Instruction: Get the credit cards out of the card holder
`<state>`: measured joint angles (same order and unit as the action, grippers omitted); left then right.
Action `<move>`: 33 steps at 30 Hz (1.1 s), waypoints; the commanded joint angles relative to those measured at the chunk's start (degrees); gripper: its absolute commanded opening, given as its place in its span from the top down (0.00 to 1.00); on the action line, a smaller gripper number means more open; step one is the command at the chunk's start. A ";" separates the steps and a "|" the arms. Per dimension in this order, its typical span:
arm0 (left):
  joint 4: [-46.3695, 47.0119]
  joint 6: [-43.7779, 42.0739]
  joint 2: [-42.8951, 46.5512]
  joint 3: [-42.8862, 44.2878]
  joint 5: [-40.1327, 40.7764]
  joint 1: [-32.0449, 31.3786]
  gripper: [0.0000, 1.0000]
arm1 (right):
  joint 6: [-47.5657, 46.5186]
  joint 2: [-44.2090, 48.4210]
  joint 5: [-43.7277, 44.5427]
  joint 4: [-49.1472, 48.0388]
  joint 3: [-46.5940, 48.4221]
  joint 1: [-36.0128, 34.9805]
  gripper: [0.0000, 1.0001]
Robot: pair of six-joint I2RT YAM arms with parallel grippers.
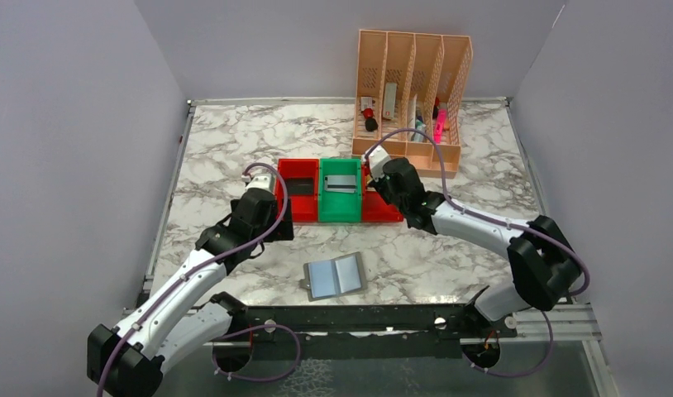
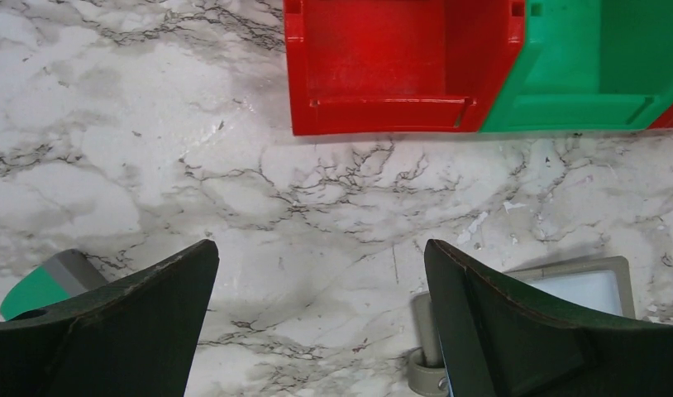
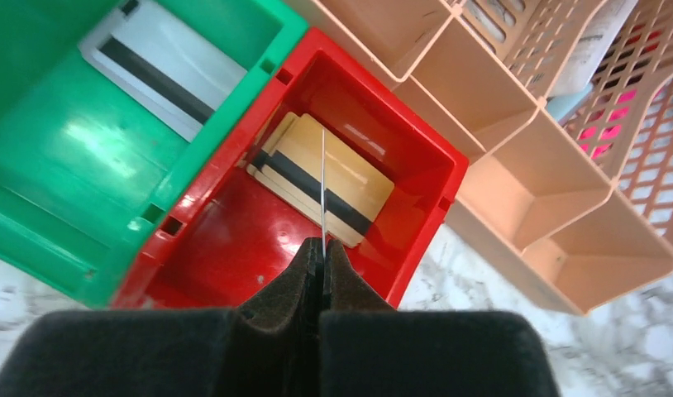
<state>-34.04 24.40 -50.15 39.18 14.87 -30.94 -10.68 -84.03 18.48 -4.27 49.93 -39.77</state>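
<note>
Reaching over red bin, right hand pinching edge-on card, left hand spread wide.

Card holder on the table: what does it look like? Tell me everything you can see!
The card holder is a flat grey wallet lying open on the marble table, near the middle of the front edge. Its two panels face up, with light blue-grey insides and a darker grey border, and it sits slightly crooked. A small grey strap sticks out from its left side. No card shows in it. Only the table touches it.
</note>
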 commanded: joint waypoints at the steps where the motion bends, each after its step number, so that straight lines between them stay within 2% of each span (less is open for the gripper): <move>1: 2.01 0.69 3.25 -0.50 5.75 0.26 0.01 | -17.44 -2.89 -0.75 -6.42 0.13 0.75 0.99; 12: 2.07 -0.12 0.02 0.97 7.76 0.35 0.01 | -34.07 -10.98 -2.75 -8.09 3.24 2.80 0.99; 14: 2.07 -0.16 0.19 0.99 7.87 0.35 0.01 | -35.61 -11.91 -2.52 -12.27 2.69 3.17 0.99; 20: 2.17 0.08 1.16 0.75 8.39 0.35 0.01 | -39.24 -15.62 -2.70 -14.36 3.83 3.47 0.97; 33: 2.16 -1.44 -0.38 1.33 6.15 0.62 0.01 | -34.97 -18.59 -7.56 -9.76 4.73 3.78 0.83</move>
<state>-32.84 24.12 -50.19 38.72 21.47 -30.70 -47.00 -101.36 13.67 -16.32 52.69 -36.40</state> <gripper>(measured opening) 0.987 0.165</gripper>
